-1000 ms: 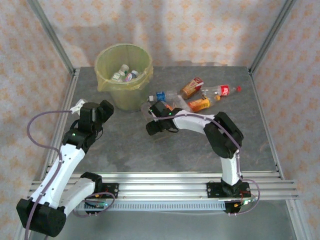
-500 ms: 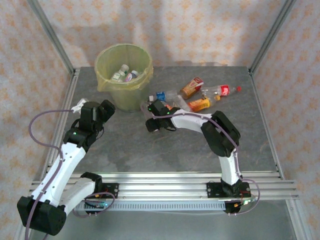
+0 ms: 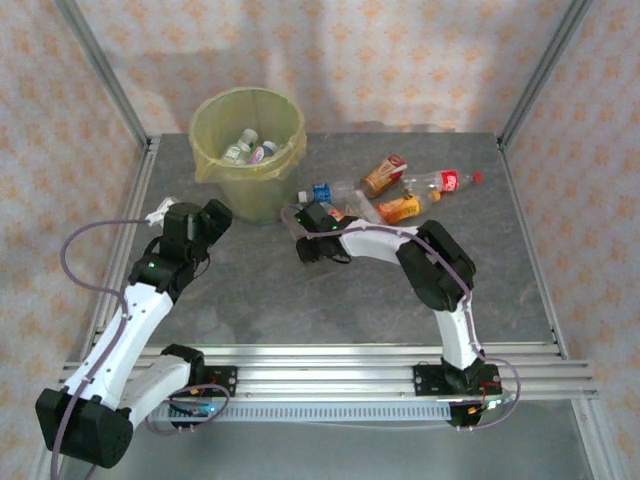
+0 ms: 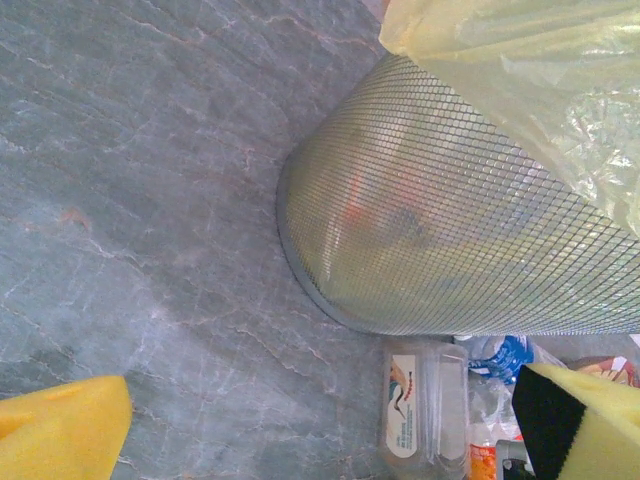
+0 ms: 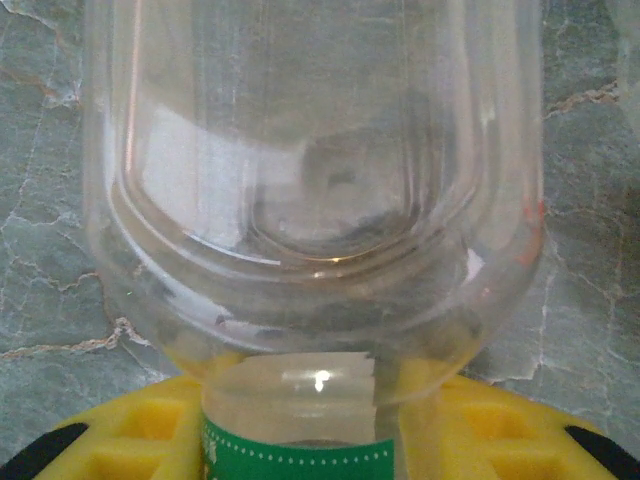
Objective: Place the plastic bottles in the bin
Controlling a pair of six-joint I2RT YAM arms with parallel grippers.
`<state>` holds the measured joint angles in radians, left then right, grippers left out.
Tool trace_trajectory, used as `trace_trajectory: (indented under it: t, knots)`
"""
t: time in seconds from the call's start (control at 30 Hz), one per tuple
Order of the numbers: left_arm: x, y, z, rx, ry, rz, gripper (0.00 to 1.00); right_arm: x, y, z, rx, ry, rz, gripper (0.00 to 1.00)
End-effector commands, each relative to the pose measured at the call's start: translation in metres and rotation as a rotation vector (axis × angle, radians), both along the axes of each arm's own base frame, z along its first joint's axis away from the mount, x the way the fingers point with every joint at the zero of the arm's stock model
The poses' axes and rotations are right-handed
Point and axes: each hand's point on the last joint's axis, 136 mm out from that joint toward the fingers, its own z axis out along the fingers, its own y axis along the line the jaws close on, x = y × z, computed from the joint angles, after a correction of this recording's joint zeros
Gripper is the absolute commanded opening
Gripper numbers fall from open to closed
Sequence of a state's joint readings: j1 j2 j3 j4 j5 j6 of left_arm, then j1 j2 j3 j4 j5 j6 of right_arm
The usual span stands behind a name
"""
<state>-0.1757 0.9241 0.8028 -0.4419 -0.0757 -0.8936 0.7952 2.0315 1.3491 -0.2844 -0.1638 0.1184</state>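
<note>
Grey stone desk (image 3: 300, 300): the bin (image 3: 250, 195) stands near its far-left corner, our left gripper (image 3: 210, 218) beside it gaping, empty. Our right gripper (image 3: 308, 232) is clamped on a clear bottle (image 5: 310, 200) mid-desk; we should lift above the rim before releasing.

In the right wrist view the clear bottle (image 5: 315, 200) runs off the top edge, its green label (image 5: 290, 458) cut by the bottom. From above, the bottles (image 3: 250, 148) in the bin (image 3: 240, 197) are too small to read.
</note>
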Motion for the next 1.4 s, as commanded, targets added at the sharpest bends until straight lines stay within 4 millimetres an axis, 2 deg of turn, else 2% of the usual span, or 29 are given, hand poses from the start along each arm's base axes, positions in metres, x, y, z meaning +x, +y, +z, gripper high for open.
trace_trajectory:
  t: [0.0,0.2,0.37,0.47,0.67,0.8,0.9,1.1,1.27,1.37]
  knots:
    - [0.005,-0.004,0.004,-0.031,-0.024,-0.006,1.00,-0.002,-0.006,0.023,0.032,-0.053,-0.016,0.36]
    - [0.009,-0.015,0.009,-0.074,-0.041,-0.049,1.00,-0.013,-0.025,0.061,0.111,-0.144,-0.049,0.32]
    - [0.013,-0.039,0.017,-0.117,-0.071,-0.132,1.00,-0.025,-0.045,0.106,0.202,-0.264,-0.083,0.31]
    - [0.017,-0.069,0.033,-0.132,-0.123,-0.238,1.00,-0.030,-0.060,0.136,0.260,-0.349,-0.110,0.31]
    - [0.025,-0.161,0.089,-0.190,-0.289,-0.592,1.00,-0.046,-0.076,0.189,0.402,-0.472,-0.119,0.30]
    - [0.021,-0.206,0.116,-0.185,-0.358,-0.745,1.00,-0.055,-0.084,0.216,0.480,-0.522,-0.124,0.27]
    - [0.022,-0.230,0.129,-0.190,-0.397,-0.821,1.00,-0.061,-0.084,0.227,0.518,-0.529,-0.110,0.27]
    - [0.024,-0.265,0.139,-0.164,-0.401,-0.941,1.00,-0.066,-0.080,0.241,0.567,-0.530,-0.084,0.27]
    - [0.019,-0.287,0.144,-0.131,-0.400,-1.024,1.00,-0.067,-0.077,0.244,0.585,-0.524,-0.076,0.28]
    - [0.023,-0.291,0.140,-0.114,-0.379,-1.024,1.00,-0.069,-0.074,0.248,0.602,-0.520,-0.066,0.28]
